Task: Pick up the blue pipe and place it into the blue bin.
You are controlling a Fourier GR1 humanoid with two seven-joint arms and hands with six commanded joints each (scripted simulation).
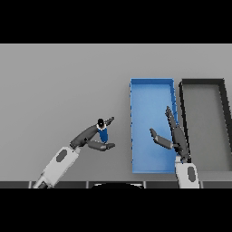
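Observation:
The blue pipe (103, 134) is short, stands upright and has a dark opening at its top. It is left of the blue bin (151, 82). My left hand (89, 136) reaches in from the lower left, and its fingers and thumb are open on either side of the pipe. I cannot tell whether the pipe is off the table. My right hand (176, 135) hovers open over the blue bin's right side, with straight fingers pointing away and the thumb spread to the left.
A black bin (202, 82) stands right beside the blue bin, on its right. The grey table (59, 86) stretches to the left and behind.

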